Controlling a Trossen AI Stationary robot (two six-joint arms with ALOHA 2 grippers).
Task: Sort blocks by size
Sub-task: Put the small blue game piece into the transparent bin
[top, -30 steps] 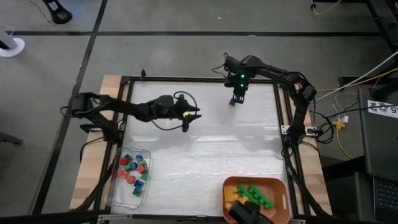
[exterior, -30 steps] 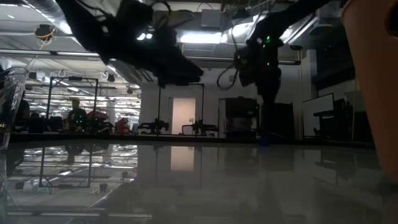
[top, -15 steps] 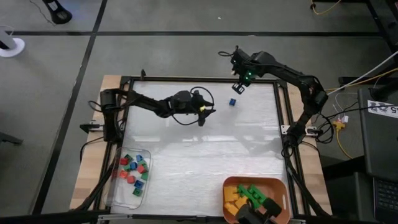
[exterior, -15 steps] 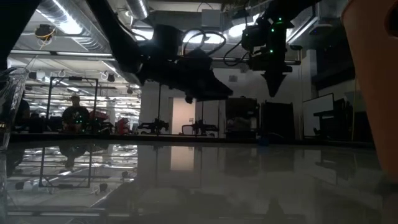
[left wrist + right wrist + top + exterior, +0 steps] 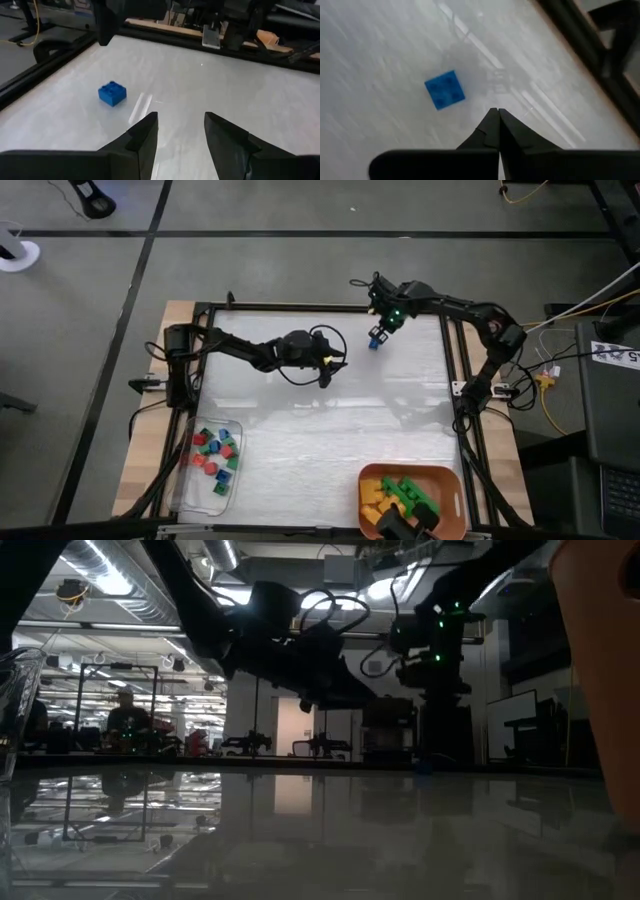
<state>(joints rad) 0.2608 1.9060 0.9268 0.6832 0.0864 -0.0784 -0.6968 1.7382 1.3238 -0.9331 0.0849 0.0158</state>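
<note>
Nearest the camera edge of the table (image 5: 330, 440), an orange bowl (image 5: 450, 480) at the right corner holds longer green and yellow bricks (image 5: 405, 492); part of it is hidden by a dark object. At the left corner, a clear tray (image 5: 185, 485) holds small cubes (image 5: 215, 455) in red, green and blue. A black frame (image 5: 462, 430) rims the white tabletop, w/ cables trailing on the right side.

Mid-table, the left gripper (image 5: 324, 370) hangs above bare surface, fingers (image 5: 145, 132) parted and holding nothing. Its wrist view shows the blue brick (image 5: 112, 93) lying ahead of it, apart from the fingers.

Farther back, near the far rail, that same lone blue brick (image 5: 373, 343) rests flat on the table, studs up. The right gripper (image 5: 381, 330) hovers just beside it, tips (image 5: 492, 122) pressed fully together, not touching the brick (image 5: 444, 89), gripping nothing.

Beyond the table, low view shows a dim workshop w/ ceiling lights and a person (image 5: 125, 720) far off at left.
</note>
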